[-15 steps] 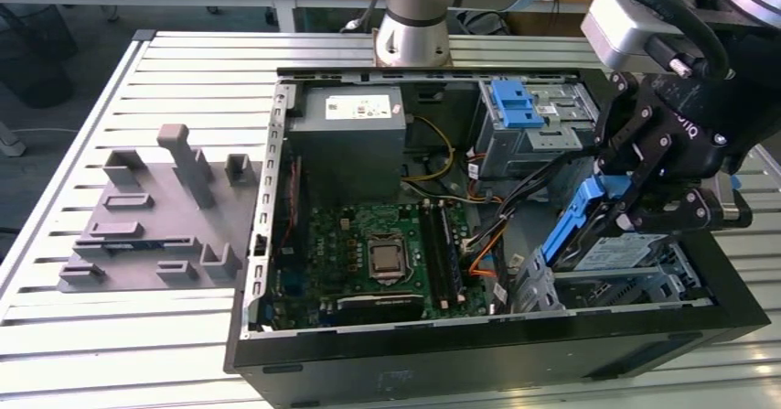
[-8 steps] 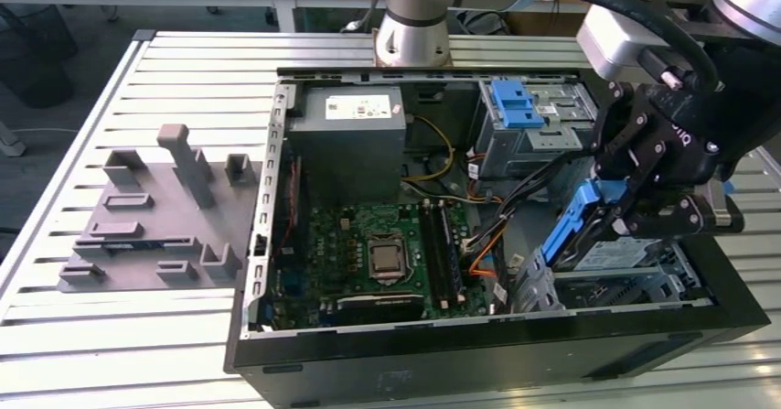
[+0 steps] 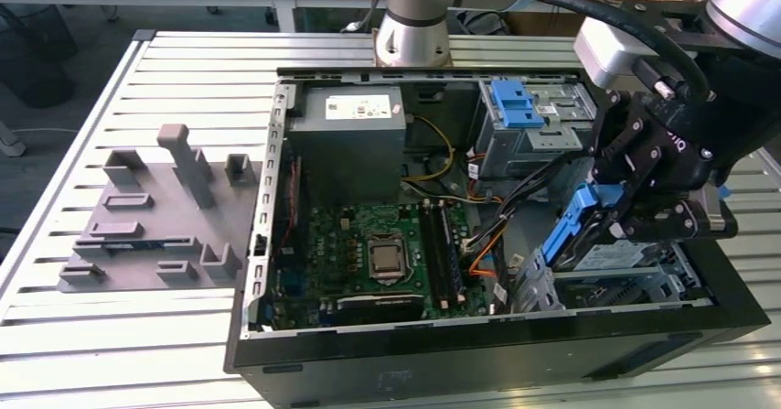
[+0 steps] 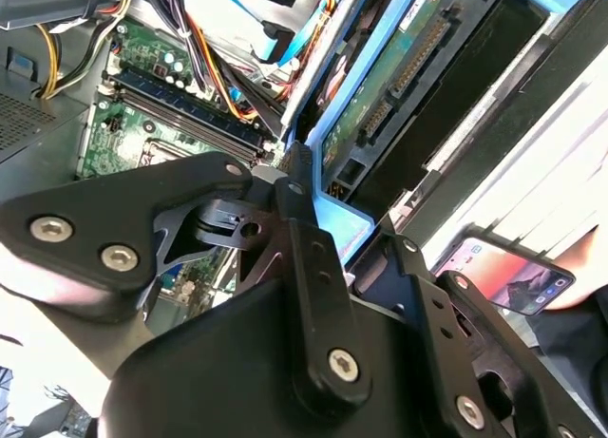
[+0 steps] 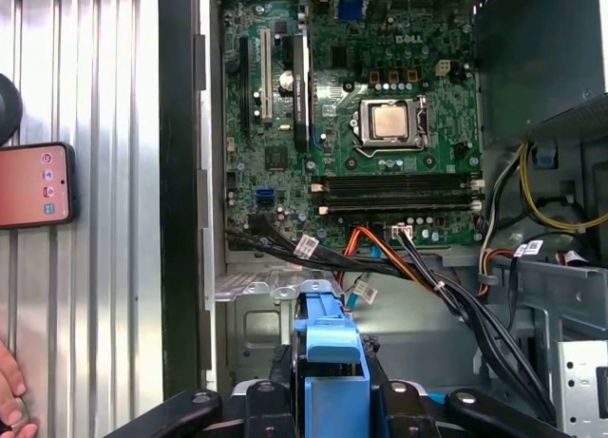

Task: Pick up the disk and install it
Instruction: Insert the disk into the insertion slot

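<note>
While the open computer case (image 3: pixel 488 354) lies on its side on the ribbed metal desk (image 3: pixel 110 336) in the exterior view, the black tool (image 3: pixel 635 221) hangs over the case's corner at the exterior view's right, clamped on the disk (image 3: pixel 572 229). That disk stands tilted on edge, its bright blue plastic frame showing beside the drive bay (image 3: pixel 623 285), a cage of thin grey sheet metal. Deeper in the case sit a green circuit board (image 3: pixel 366 253) with a square silver chip, a boxy grey power supply (image 3: pixel 347 130) and a second blue plastic tray (image 3: pixel 518 107). A flat grey moulded fixture (image 3: pixel 153 217) with upright blocks rests on the desk at the exterior view's left.

Seen in the second wrist view, the tool's matte black links and bright screw heads (image 4: pixel 313 267) crowd the foreground. Beyond them the disk (image 4: pixel 380 105) shows its green underside board and blue frame, slanting along the dark case wall. A phone (image 4: pixel 503 272) with a lit screen lies near a hand (image 4: pixel 584 291).

From the first wrist view, the blue frame of the disk (image 5: pixel 328 362) sits gripped between the tool's (image 5: pixel 328 405) black arms, above the bay's pale metal floor. Orange and black cables (image 5: pixel 399 267) cross toward the green board (image 5: pixel 361 124). A phone (image 5: pixel 33 186) rests on the ribbed desk (image 5: pixel 104 219), and fingertips (image 5: pixel 11 395) show nearby.
</note>
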`<state>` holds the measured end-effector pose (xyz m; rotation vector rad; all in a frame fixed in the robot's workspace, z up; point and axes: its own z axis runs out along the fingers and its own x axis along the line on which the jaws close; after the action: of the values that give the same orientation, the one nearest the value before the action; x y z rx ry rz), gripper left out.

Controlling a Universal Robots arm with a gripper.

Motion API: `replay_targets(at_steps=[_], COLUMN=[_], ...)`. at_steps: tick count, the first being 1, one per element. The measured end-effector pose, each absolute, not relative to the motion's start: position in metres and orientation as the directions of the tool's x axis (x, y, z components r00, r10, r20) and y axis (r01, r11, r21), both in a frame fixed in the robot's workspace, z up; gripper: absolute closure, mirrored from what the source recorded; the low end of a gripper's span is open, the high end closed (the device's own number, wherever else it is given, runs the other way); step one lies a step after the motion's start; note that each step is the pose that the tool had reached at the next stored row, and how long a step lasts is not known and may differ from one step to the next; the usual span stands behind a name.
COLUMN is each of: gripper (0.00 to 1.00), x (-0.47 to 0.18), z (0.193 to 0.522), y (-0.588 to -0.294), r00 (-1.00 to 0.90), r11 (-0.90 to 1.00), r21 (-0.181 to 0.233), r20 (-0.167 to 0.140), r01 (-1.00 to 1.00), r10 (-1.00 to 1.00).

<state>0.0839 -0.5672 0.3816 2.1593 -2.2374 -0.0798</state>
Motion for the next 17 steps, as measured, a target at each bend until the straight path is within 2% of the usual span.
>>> replay_targets(at_steps=[8, 9, 17], gripper=[0.62, 0.56, 0.58], x=[0.0839, 0.0839, 0.0839], z=[0.3814, 0.3815, 0.3782], y=[-0.5672, -0.5672, -0.5672], r00=[-0.036, -0.036, -0.036], r11=[0.035, 0.035, 0.035], r21=[0.059, 0.059, 0.057], r20=[-0.013, -0.013, -0.013], r01=[-0.998, -0.998, -0.998], r10=[-0.999, -0.999, -0.999])
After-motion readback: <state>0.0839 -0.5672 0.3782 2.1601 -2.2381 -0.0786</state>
